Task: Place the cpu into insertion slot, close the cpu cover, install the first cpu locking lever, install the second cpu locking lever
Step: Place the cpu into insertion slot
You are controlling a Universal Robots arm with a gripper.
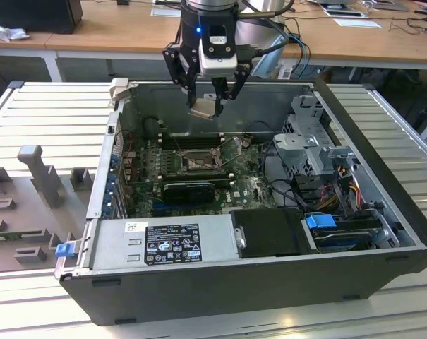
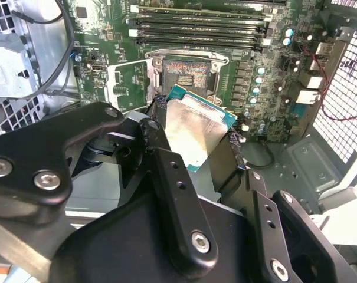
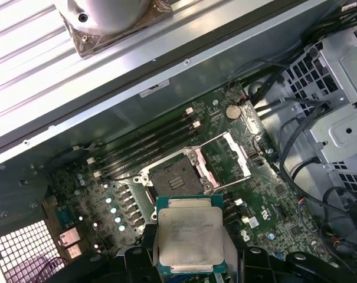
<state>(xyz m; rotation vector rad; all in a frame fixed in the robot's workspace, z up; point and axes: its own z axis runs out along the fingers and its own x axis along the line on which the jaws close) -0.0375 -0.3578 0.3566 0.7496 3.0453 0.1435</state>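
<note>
My gripper (image 1: 207, 108) hangs above the open computer case, shut on the cpu (image 1: 201, 107), a small flat square chip with a pale silver face. In the second wrist view the cpu (image 2: 193, 127) (image 3: 189, 233) sits tilted between the black fingers (image 2: 157, 127). It is held high above the motherboard. The insertion slot (image 1: 197, 162) (image 2: 184, 73) (image 3: 172, 174) lies bare below, its dark frame and contact field exposed. The cpu cover (image 2: 128, 85) (image 3: 228, 156) is swung open beside the slot.
The motherboard (image 1: 252, 191) lies deep inside the black case (image 1: 220, 282). Long memory slots (image 2: 196, 26) run just beyond the socket. Cables and a drive cage (image 1: 312, 152) crowd the exterior view's right. A grey moulded tray (image 1: 29, 205) lies outside the case.
</note>
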